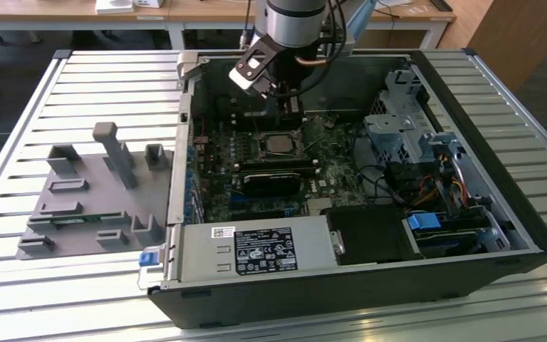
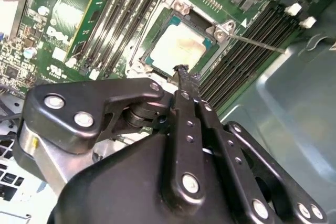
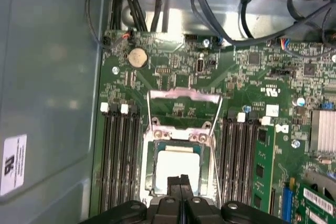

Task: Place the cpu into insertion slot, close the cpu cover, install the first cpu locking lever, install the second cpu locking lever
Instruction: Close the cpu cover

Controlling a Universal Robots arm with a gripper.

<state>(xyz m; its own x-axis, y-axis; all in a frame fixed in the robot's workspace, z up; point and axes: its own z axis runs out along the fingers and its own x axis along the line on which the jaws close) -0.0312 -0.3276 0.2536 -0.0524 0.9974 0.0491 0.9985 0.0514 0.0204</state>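
Progress check: the cpu [image 3: 178, 167] is already sitting in the insertion slot [image 3: 146, 174], tan face up, so step one looks done to me. But the cpu cover [image 3: 184, 94] is flipped open and lying back beyond the socket, so that's not closed yet. A thin locking lever [image 2: 257, 43] sticks out unlatched, so I'd guess both levers are left too. Meanwhile the claw [image 3: 179, 181] is pinched narrow with nothing between its tips, hovering over one edge of the chip.

Illegible print: power supply sticker [image 1: 264, 251], case wall sticker [image 3: 13, 163].
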